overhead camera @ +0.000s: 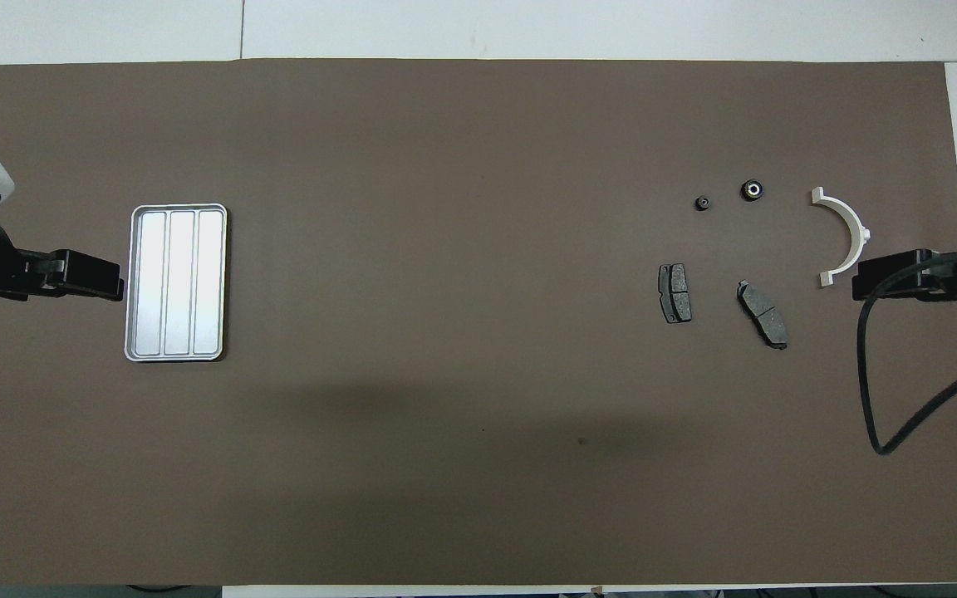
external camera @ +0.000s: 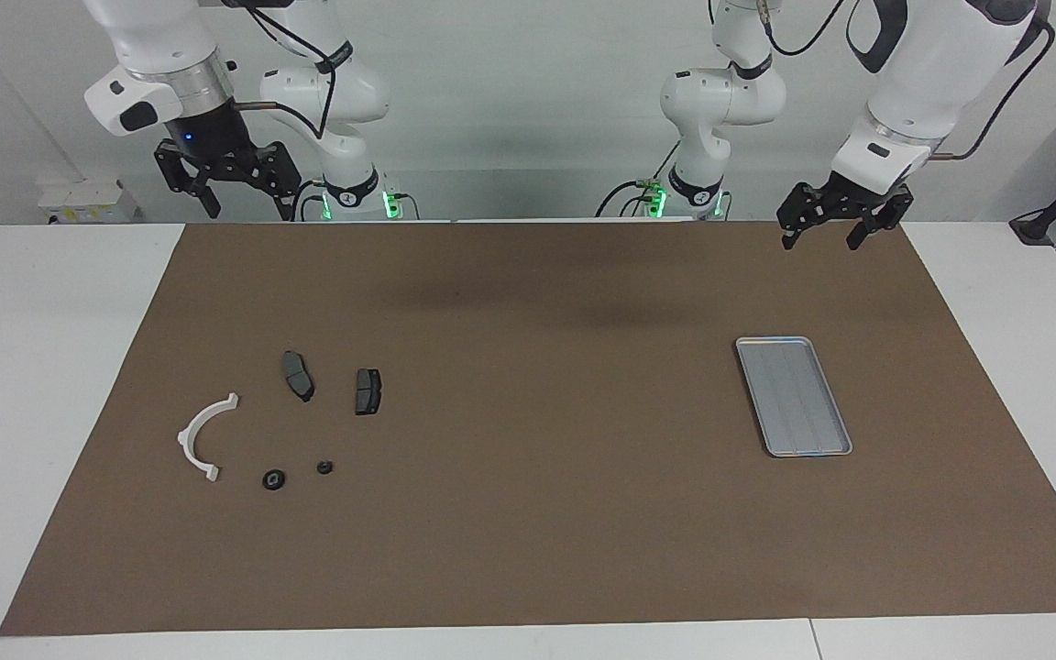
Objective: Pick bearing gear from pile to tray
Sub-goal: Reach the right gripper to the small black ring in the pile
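The pile lies on the brown mat toward the right arm's end. It holds a white plastic arc (external camera: pixel 203 438) (overhead camera: pixel 844 237), two dark grey brake pads (external camera: pixel 298 374) (external camera: pixel 368 390) and two small black round pieces (external camera: pixel 273 478) (external camera: pixel 325 467). The round pieces lie farther from the robots than the pads; the bigger one (overhead camera: pixel 752 189) has a bright centre, and the smaller (overhead camera: pixel 703 203) is beside it. The silver ribbed tray (external camera: pixel 794 396) (overhead camera: pixel 176 282) lies empty toward the left arm's end. My right gripper (external camera: pixel 251 209) (overhead camera: pixel 861 282) is open and empty, raised over the mat's right end. My left gripper (external camera: pixel 821 240) (overhead camera: pixel 113 284) is open and empty, raised over the mat's edge.
The brown mat (external camera: pixel 528 412) covers most of the white table (external camera: pixel 51 367). A black cable (overhead camera: pixel 877 399) hangs in a loop from the right arm.
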`<state>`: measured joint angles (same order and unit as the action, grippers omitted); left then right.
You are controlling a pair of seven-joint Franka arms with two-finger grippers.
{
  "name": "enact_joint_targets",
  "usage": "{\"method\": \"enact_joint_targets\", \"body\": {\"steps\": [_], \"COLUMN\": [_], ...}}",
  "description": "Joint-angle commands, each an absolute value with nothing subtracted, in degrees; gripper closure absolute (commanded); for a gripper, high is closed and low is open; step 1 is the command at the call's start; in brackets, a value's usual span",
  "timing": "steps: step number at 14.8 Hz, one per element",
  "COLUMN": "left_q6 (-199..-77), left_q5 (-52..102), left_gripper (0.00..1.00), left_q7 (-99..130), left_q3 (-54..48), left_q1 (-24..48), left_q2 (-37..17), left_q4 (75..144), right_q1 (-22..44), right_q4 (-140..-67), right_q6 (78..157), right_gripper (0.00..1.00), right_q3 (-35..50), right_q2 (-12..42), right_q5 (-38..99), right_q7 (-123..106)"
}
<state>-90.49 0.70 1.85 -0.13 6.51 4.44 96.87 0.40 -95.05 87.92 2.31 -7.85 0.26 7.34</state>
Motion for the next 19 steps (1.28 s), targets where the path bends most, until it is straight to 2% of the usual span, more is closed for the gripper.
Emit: {"method": "enact_joint_targets", "body": {"steps": [1,19], "left_q6": [-92.1,-93.2], "left_q5": [0.9,0.9], "left_gripper": [0.0,0.0], "left_q7": [2.5,2.6], "left_q3": [0.3,0.2], "left_q1": [7.1,7.2], "left_q2": [6.5,6.6], "left_q4": [99.4,99.9], "right_q1": [-0.4,-0.3], "right_q4": [-95.4,-96.0], "right_q6": [88.9,87.2], "right_gripper": [0.0,0.0], "right_q3": [2.5,2.4], "right_q2": [-8.0,-8.5], "right_q5": [1.1,0.7], "right_q7": [7.9,4.0]}}
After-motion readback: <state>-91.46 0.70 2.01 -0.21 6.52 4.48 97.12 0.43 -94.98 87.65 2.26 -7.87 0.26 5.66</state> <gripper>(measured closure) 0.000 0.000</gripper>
